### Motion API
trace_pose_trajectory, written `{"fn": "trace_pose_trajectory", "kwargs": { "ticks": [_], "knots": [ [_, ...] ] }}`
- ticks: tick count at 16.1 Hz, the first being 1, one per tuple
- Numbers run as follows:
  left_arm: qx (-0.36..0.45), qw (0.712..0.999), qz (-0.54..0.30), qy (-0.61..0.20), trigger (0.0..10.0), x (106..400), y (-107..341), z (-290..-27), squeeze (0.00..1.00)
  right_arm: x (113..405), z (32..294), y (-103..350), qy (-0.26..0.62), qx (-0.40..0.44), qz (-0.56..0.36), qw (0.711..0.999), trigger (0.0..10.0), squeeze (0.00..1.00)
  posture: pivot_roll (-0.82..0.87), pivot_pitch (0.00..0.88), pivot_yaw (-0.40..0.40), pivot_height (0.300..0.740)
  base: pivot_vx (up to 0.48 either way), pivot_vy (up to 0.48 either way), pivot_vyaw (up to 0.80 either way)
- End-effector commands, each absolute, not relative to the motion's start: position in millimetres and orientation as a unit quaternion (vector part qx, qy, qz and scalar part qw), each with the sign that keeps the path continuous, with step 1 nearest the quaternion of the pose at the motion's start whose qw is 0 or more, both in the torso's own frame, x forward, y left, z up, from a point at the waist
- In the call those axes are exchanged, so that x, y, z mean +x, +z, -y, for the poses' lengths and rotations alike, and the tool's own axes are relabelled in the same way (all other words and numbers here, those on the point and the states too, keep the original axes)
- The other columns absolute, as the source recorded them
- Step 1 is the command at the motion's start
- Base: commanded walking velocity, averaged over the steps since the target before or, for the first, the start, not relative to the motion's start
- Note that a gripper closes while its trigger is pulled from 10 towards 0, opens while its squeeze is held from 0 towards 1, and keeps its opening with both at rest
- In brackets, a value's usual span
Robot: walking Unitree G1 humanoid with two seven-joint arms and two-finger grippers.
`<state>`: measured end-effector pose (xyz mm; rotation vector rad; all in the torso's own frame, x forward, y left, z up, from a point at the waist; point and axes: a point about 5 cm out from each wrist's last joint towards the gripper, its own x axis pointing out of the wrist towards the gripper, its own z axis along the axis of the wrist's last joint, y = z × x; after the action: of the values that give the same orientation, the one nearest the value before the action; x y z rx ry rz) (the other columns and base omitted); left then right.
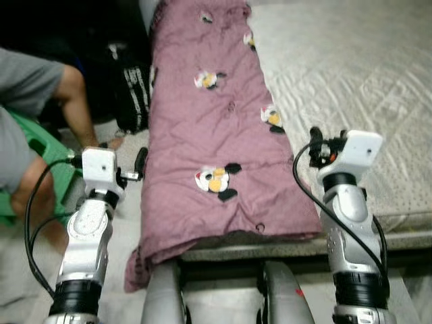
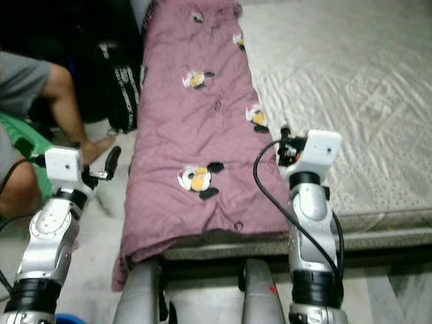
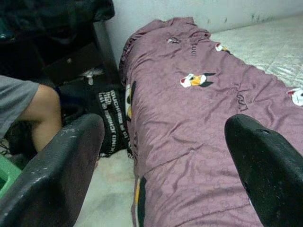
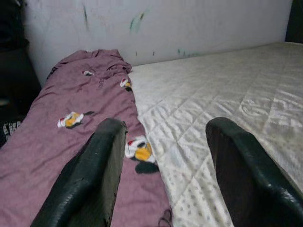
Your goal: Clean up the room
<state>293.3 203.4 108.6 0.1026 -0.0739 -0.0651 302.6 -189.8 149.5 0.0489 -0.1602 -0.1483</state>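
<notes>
**Blanket folded along the bed's left edge**

Blanket (image 1: 216,128), mauve with penguin prints, lies in 1 long folded strip down the left side of the mattress (image 1: 351,81), its near end drooping over the bed's edge. The left gripper (image 3: 163,156) hangs over the floor just beside the blanket's left edge, its 2 fingers (image 3: 52,175) spread wide and empty. The right gripper (image 4: 163,165) hovers above the blanket's right border where it meets the bare mattress, fingers (image 4: 90,175) also wide apart, gripping nothing. A person (image 1: 30,121) in grey sits at the left, near a black bag (image 1: 131,88).
</notes>
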Motion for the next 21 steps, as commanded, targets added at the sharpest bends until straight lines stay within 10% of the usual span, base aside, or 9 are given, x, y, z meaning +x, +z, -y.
{"fn": "trace_pose_trajectory", "kwargs": {
  "ticks": [1,21],
  "knots": [
    [0.056,0.997,0.042,-0.026,10.0,291.9,112.8,-205.6,0.00,302.7,191.5,154.1,-0.083,0.023,0.094,0.992,10.0,0.00,-0.08,0.000,0.112,0.695,0.000,0.000,0.00],
    [0.051,0.998,-0.020,-0.022,10.0,292.7,83.7,-200.2,0.00,279.7,191.3,104.8,-0.106,0.025,0.025,0.994,10.0,0.00,-0.08,0.000,0.126,0.740,0.000,0.000,0.00]
  ]
}}
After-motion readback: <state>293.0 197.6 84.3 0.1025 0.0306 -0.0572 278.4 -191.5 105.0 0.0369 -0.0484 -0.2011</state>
